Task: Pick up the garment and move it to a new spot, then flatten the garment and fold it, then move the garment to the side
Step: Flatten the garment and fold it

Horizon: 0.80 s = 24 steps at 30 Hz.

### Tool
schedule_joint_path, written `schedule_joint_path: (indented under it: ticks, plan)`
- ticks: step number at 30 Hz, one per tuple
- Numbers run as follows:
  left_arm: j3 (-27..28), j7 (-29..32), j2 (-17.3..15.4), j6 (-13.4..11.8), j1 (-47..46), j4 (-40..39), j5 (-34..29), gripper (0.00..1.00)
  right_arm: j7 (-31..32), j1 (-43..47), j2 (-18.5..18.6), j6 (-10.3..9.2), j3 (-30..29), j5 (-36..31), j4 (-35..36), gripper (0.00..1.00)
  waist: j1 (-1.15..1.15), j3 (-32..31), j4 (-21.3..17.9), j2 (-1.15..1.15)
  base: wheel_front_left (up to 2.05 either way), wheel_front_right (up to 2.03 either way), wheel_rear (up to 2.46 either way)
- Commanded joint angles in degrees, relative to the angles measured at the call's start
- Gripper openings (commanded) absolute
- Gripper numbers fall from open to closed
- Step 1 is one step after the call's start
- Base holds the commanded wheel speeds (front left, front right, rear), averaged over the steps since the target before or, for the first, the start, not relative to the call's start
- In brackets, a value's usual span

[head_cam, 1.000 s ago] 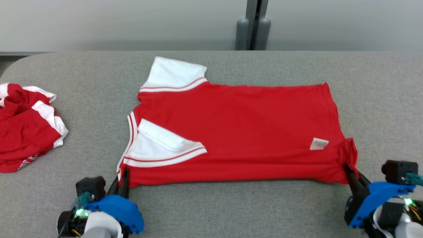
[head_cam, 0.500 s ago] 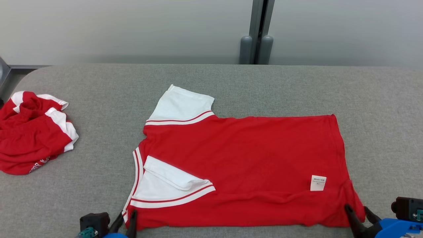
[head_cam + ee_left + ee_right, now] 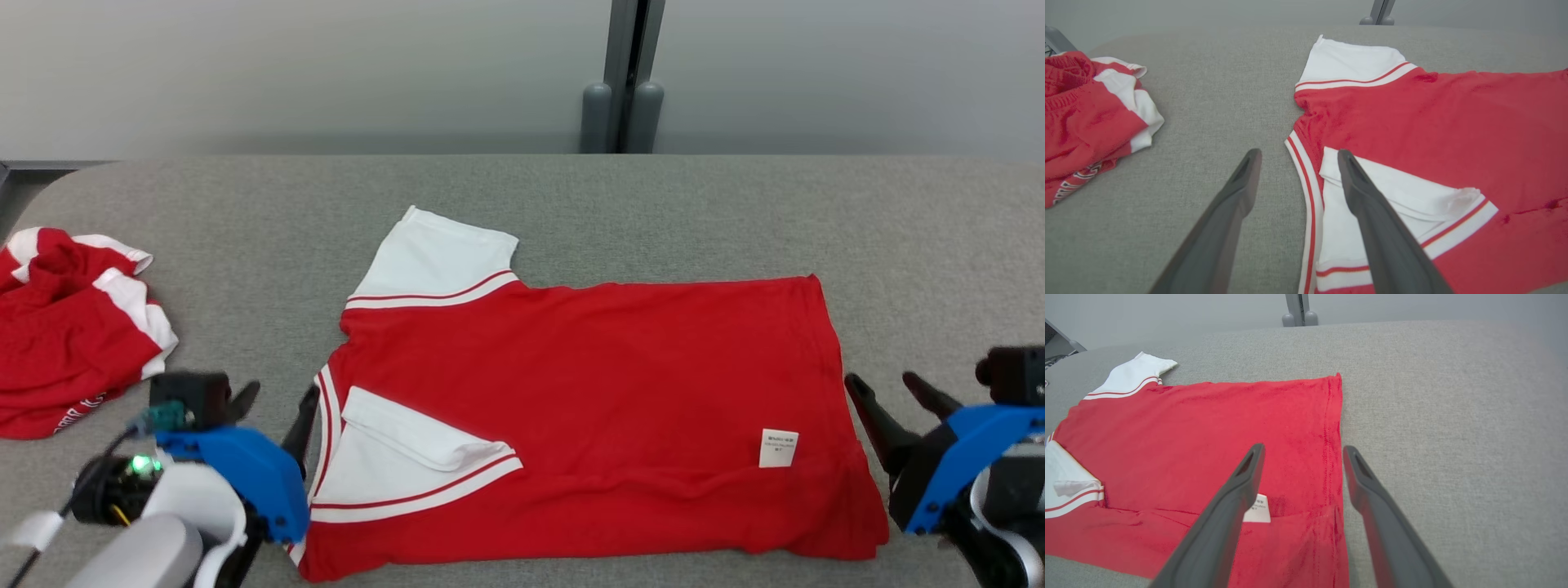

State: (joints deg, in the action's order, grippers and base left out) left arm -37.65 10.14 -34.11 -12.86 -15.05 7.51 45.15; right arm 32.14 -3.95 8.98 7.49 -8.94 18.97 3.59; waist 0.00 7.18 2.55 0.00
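My left claw (image 3: 280, 392) is spread wide and grips nothing, its fingers either side of the striped neck edge of the red garment (image 3: 588, 384). My right claw (image 3: 882, 380) gapes just as wide, empty, at the hem end near the white label (image 3: 778, 448). The garment lies flat mid-surface (image 3: 571, 196), one white sleeve folded onto the red. A crumpled red-and-white bundle (image 3: 65, 335) sits well apart on my left
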Motion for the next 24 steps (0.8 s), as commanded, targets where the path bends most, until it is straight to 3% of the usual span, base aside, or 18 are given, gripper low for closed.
schedule_joint_path:
  ticks: [1, 8, 15, 24]
  plan:
    - [0.6, 0.7, -0.1, 0.5, -2.3, 0.2, 0.5, 1.00, 0.8, -1.6, 1.1, 0.01, 0.7, 0.0, 0.1, 1.00, 0.00, 0.4, -0.3, 0.00, 0.00, 0.00, 0.00]
    - [3.9, 8.7, -1.2, 5.2, -16.4, 5.2, 4.2, 1.00, 8.2, -18.0, 3.7, 0.01, 8.4, 2.5, -4.9, 1.00, 0.00, 6.4, -5.1, 0.00, 0.00, 0.00, 0.00]
    - [5.2, 16.4, -2.3, 8.6, -28.1, 10.6, 6.7, 1.00, 9.3, -33.0, 3.1, 0.02, 14.6, 3.7, -13.6, 1.00, 0.00, 14.2, -9.5, 0.00, 0.00, 0.00, 0.00]
    - [5.0, 22.6, -5.5, 9.1, -36.9, 12.6, 4.9, 1.00, 5.3, -43.1, 3.6, 0.01, 20.3, 5.7, -19.5, 1.00, 0.00, 22.3, -13.5, 0.00, 0.00, 0.00, 0.00]
